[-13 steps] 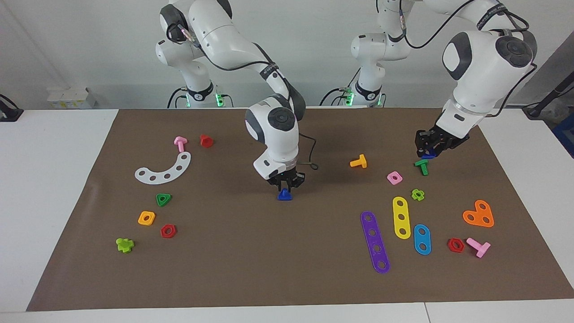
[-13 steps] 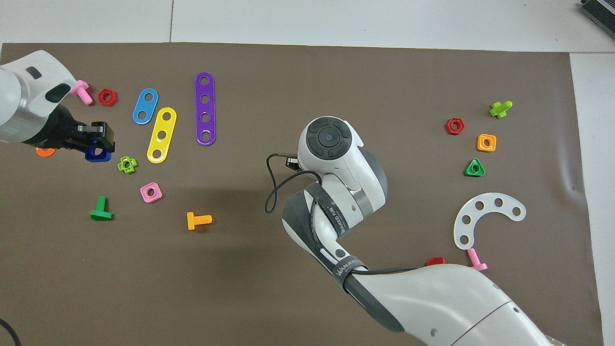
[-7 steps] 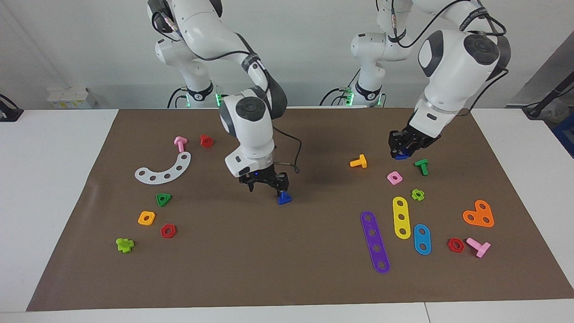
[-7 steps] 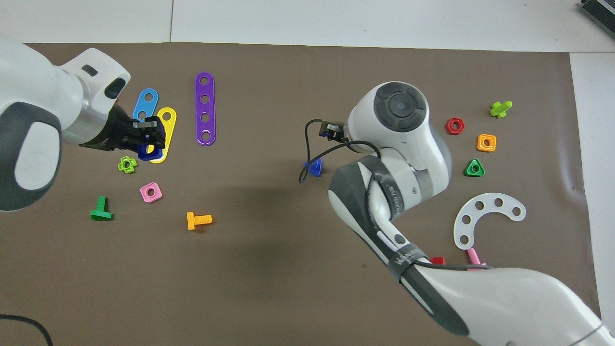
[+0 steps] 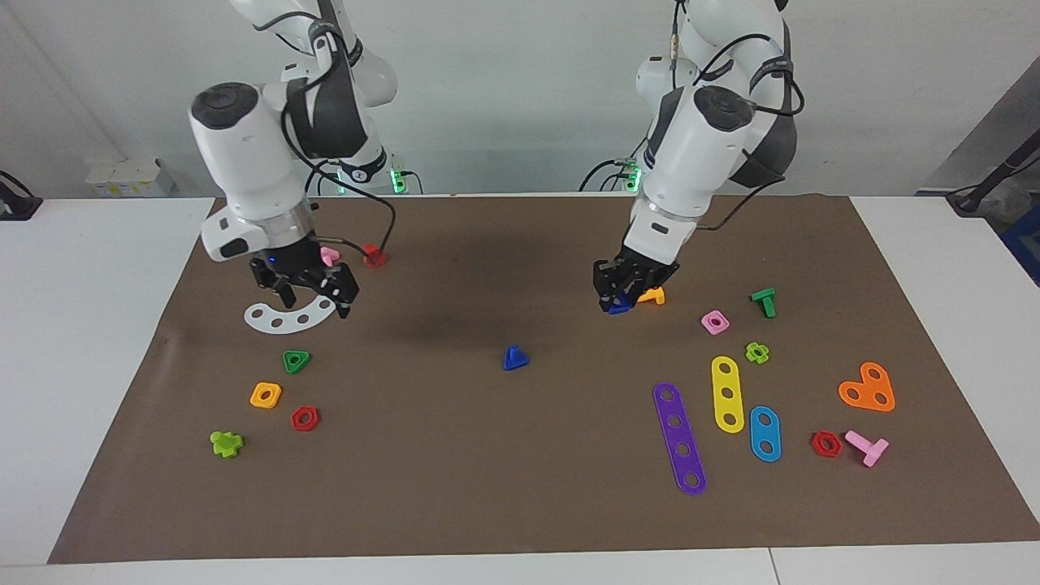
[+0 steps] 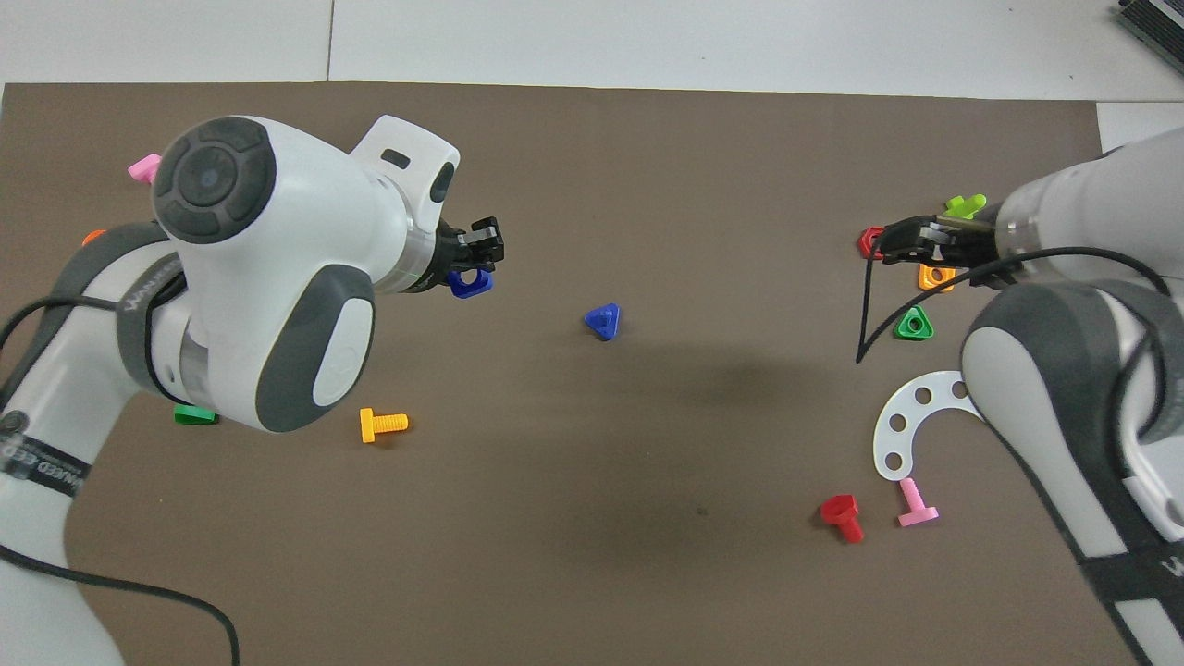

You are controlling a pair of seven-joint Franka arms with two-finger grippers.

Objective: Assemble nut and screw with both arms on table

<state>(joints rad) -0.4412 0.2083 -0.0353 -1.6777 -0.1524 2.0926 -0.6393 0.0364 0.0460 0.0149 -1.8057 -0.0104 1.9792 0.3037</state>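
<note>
The left gripper is up in the air over the mat, clamped on the blue nut, whose round hole shows from overhead. In the facing view the fingers cover most of the nut, and the orange screw beside it is half hidden by them. The blue screw stands alone on its triangular head near the middle of the mat, stem up, well apart from both grippers. The right gripper hangs with its fingers apart and nothing between them, over the red and orange nuts. From overhead the left arm hides the coloured strips, and the right arm cuts off part of the white strip and the orange nut.
</note>
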